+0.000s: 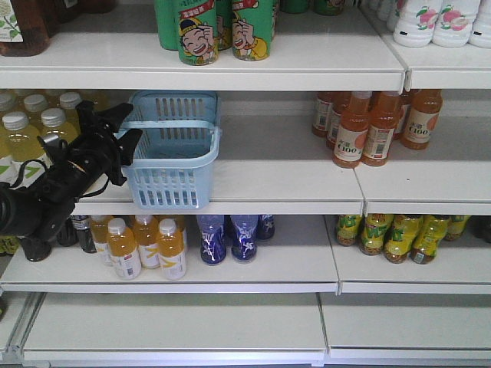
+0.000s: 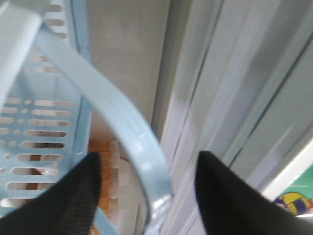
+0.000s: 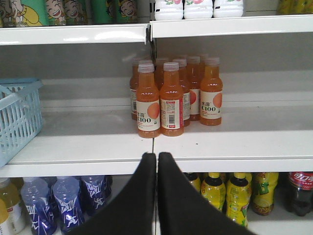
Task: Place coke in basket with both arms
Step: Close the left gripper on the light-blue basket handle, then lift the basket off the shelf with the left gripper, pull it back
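The light blue basket (image 1: 175,165) stands on the middle shelf, its handle (image 1: 178,126) lying across the top. My left gripper (image 1: 130,123) is at the handle's left end. In the left wrist view the curved handle (image 2: 132,142) runs between the spread black fingers (image 2: 73,196), and the left gripper (image 2: 146,164) is open around it without pinching. My right gripper (image 3: 157,156) is shut with nothing in it, pointing at the shelf edge in front of the orange bottles; the basket (image 3: 17,117) is far to its left. The coke is at the lower right of the right wrist view.
Orange C100 bottles (image 1: 368,126) stand on the middle shelf to the right. Green cans (image 1: 198,31) fill the shelf above. Yellow (image 1: 142,245), blue (image 1: 230,238) and green-yellow bottles (image 1: 399,234) sit below. A dark cola bottle (image 3: 299,192) is at lower right.
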You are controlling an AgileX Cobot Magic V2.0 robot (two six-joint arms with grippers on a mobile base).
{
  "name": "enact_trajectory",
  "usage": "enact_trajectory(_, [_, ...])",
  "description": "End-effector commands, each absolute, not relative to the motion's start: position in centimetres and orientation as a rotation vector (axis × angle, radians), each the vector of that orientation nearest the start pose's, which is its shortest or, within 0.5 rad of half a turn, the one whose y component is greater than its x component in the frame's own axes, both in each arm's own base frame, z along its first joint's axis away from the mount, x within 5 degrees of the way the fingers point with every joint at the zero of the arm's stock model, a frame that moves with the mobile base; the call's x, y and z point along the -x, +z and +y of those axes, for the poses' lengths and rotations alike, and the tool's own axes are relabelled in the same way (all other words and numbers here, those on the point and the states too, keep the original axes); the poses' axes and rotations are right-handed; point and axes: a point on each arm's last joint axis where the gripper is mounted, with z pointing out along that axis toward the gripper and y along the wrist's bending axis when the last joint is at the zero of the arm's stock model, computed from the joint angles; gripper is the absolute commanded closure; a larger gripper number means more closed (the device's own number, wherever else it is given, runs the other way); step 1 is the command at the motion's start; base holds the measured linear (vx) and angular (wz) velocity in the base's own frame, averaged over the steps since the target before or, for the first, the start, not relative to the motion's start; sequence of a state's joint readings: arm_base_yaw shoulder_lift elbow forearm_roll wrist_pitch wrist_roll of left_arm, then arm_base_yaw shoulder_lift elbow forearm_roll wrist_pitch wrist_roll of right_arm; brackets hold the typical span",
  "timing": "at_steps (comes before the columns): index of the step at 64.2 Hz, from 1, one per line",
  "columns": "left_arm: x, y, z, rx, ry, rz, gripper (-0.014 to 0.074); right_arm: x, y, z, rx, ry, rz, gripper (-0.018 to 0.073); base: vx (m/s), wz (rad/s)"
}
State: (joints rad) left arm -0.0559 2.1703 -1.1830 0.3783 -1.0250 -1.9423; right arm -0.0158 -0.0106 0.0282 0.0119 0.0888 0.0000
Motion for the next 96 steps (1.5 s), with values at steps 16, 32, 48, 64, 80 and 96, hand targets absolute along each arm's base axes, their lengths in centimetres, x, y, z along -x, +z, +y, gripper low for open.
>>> enact_trajectory(16, [-44.3,19.3,-6.8,0.804,-1.716,1.432,0.0605,-5.6,20.1,-0.1,-0.021,-0.008,1.513,0.0564,0.0,0.0])
enact_trajectory(32, [-41.5,19.8,-9.5,0.428,-2.013,1.633,0.0604,-5.6,20.1,-0.1,-0.021,-0.008,1.514,0.0564,0.0,0.0])
enact_trajectory(48, [-35.7,20.1,-13.3,0.067,-2.077,2.021,0.0604,-5.6,20.1,-0.1,-0.021,-0.008,1.514,0.0564,0.0,0.0])
enact_trajectory(64, [-26.9,22.4,-15.5,-0.053,-2.127,2.082,0.0604,-5.6,20.1,-0.1,-0.021,-0.008,1.514,0.0564,0.0,0.0])
enact_trajectory(80, [-19.3,26.7,-16.0,-0.292,-2.153,2.003,0.0604,-5.6,20.1,-0.1,-0.021,-0.008,1.514,0.0564,0.0,0.0])
enact_trajectory(96, [-14.6,31.4,-15.9,-0.542,-2.139,1.817,0.0604,-5.6,20.1,-0.1,-0.021,-0.008,1.514,0.0564,0.0,0.0])
